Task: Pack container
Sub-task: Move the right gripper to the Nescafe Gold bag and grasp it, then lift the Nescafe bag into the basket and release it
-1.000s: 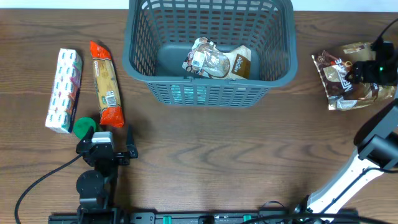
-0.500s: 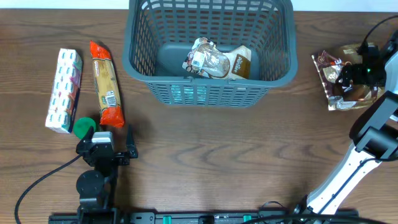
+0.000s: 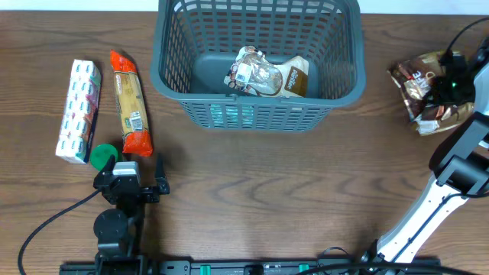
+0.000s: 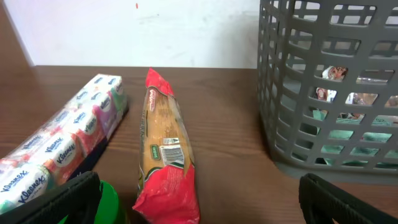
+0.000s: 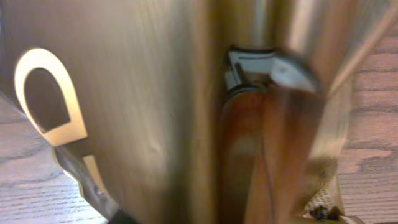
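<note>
Up at twelve o'clock on the wooden table point(image 3: 267, 191) stands the container point(image 3: 260, 114), the big grey-blue lattice basket, upright. Two bagged grocery packets point(image 3: 263, 72) lie on its floor against the near wall.

Over at three o'clock, the right gripper point(image 3: 445, 90) is down on a crumpled brown snack bag point(image 3: 415, 79), well clear of the basket's right wall. Its fingers are drawn together, pinched into the bag's foil. The right wrist view is mostly a blurred brown-and-gold wrapper pressed up against the lens.

At eight o'clock, the left gripper point(image 3: 130, 162) sits low at the table with its fingers point(image 4: 348, 202) spread wide and nothing between them. A green round thing point(image 3: 102, 156) sits right at its left finger; whether they touch can't be told.

At nine o'clock a long pasta packet with red ends point(image 3: 130, 103) lies lengthways. A tissue multipack point(image 3: 79, 111) lies just beside it on the outer side. Both are outside the basket.
</note>
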